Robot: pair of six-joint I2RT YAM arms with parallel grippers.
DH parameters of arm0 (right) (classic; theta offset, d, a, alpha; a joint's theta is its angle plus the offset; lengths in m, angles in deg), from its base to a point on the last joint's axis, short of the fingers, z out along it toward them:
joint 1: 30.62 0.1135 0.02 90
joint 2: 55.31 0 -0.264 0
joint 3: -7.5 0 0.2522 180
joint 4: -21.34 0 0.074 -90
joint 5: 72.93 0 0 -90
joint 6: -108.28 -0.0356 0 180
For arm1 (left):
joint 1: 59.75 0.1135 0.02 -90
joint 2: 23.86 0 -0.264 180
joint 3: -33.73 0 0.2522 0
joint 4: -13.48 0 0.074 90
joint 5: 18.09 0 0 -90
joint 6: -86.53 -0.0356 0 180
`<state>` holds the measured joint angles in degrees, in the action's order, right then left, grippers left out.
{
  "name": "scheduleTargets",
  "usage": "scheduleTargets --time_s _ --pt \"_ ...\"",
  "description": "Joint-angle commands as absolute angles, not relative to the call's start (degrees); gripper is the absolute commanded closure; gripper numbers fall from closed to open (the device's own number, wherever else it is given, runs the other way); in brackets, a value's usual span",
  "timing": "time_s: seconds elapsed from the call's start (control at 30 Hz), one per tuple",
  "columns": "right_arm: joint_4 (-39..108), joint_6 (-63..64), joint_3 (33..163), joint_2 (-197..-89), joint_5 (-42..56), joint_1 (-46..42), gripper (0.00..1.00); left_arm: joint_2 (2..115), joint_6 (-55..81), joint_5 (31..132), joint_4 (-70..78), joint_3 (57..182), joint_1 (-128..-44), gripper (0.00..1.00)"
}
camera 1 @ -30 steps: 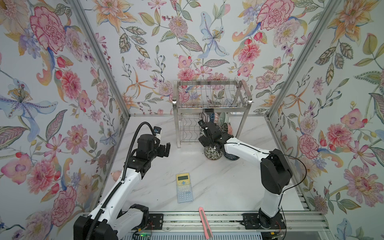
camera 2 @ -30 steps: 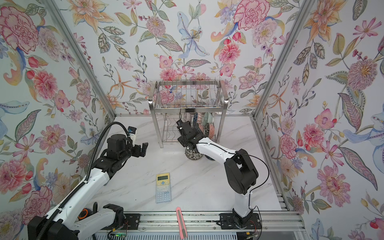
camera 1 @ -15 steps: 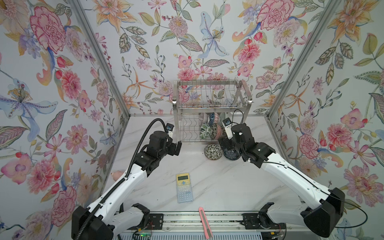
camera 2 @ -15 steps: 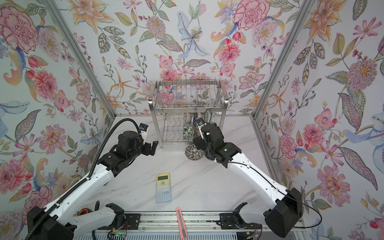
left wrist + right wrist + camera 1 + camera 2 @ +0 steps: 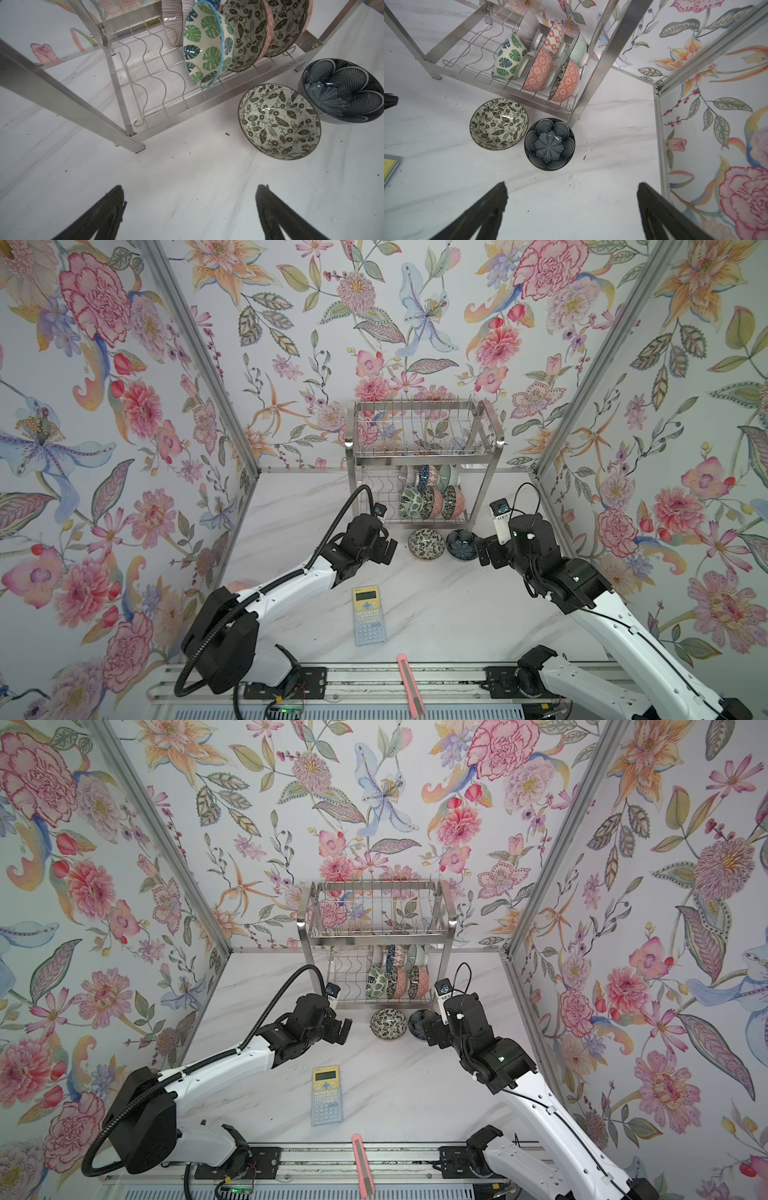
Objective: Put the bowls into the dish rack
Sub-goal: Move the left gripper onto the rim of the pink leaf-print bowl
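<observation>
The steel dish rack (image 5: 424, 454) (image 5: 376, 934) stands at the back of the table, and several bowls stand on edge in its lower tier, among them a green leaf bowl (image 5: 205, 45) (image 5: 508, 58). Two bowls sit upright on the table just in front of it: a black-white floral bowl (image 5: 426, 544) (image 5: 279, 121) (image 5: 499, 123) and a dark blue bowl (image 5: 461, 544) (image 5: 549, 144). My left gripper (image 5: 388, 551) (image 5: 190, 187) is open and empty, just left of the floral bowl. My right gripper (image 5: 482, 549) (image 5: 572, 184) is open and empty, right of the dark blue bowl.
A yellow and blue calculator (image 5: 368, 616) lies on the marble top nearer the front. A pink utility knife (image 5: 409, 684) rests on the front rail. Flowered walls close in the left, back and right sides.
My right gripper has drawn back from the rack's lower tier to the right of the dark blue bowl. My left gripper has moved right, toward the floral bowl. Both stayed open.
</observation>
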<state>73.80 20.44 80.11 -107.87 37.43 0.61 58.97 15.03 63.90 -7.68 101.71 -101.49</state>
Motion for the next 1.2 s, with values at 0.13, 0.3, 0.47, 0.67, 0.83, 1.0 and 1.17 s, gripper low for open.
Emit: scheduleTargets --time_s 0.13,0.3,0.47,0.67,0.83,1.0,1.17 --pt "74.08 17.93 75.25 -102.63 32.68 -1.42 0.01 65.15 17.48 63.47 -3.63 106.03 -104.79 0.01" --pt "72.98 18.23 74.75 -101.00 30.25 -1.81 0.01 70.27 18.12 65.24 -2.82 108.61 -106.25 0.01" --pt "72.85 18.28 75.61 -102.17 27.92 -1.84 0.01 72.56 19.24 67.15 -2.13 109.74 -106.69 0.01" --pt "72.08 18.29 76.08 -102.52 27.98 -1.87 0.01 75.38 20.95 69.49 -1.43 110.35 -107.51 0.01" --pt "69.36 18.11 75.21 -100.54 29.29 -1.94 0.01 77.01 21.40 68.97 -2.26 111.31 -107.56 0.01" --pt "67.24 18.06 74.66 -99.43 31.93 -1.96 0.01 79.31 22.53 69.07 -2.40 113.10 -106.99 0.01" --pt "66.07 18.12 73.43 -97.89 33.71 -1.95 0.01 81.57 23.38 70.92 -0.82 114.59 -104.55 0.01"
